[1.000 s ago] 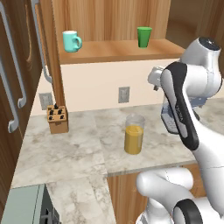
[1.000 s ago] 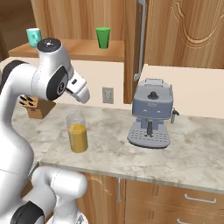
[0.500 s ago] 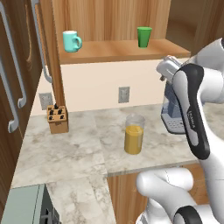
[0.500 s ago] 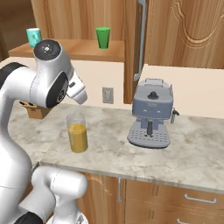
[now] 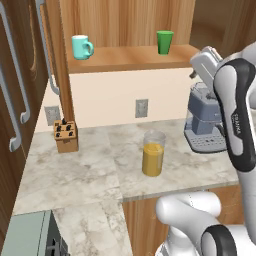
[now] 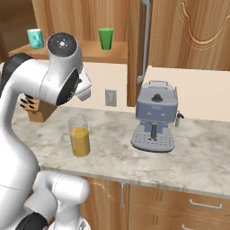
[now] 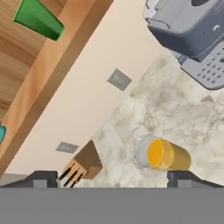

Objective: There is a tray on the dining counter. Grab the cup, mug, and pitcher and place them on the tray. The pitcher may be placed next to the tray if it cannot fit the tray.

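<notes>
Standing upright on the marble surface (image 5: 75, 170), the pitcher (image 5: 153, 153) was recorded near the centre of the left base view, its orange liquid filling roughly the lower half of the clear glass. In the right base view the pitcher (image 6: 79, 136) was seen at left of centre, well apart from the grey espresso machine (image 6: 155, 117) at right of centre. A wooden knife block (image 5: 65, 136) was noted at left in the left base view, against the wall below the shelf. On the wooden shelf (image 5: 130, 56) in the upper part of that frame, the mug (image 5: 81, 47) was placed at upper left with its handle turned to the right, and the cup (image 5: 164, 42) at upper centre-right, the two well apart. Two wall outlets were observed on the beige backsplash below the shelf.

The gripper (image 7: 113, 177) was recorded with its jaws spread wide and nothing held between them; in the hand view the two fingertips (image 7: 43, 178) were seen at the lower left and lower right, with the pitcher (image 7: 162, 154) just above the right tip and the knife block (image 7: 84, 164) just above the left. The cup (image 7: 38, 19) was seen at the upper left of the hand view. The tray was not located in these frames.
</notes>
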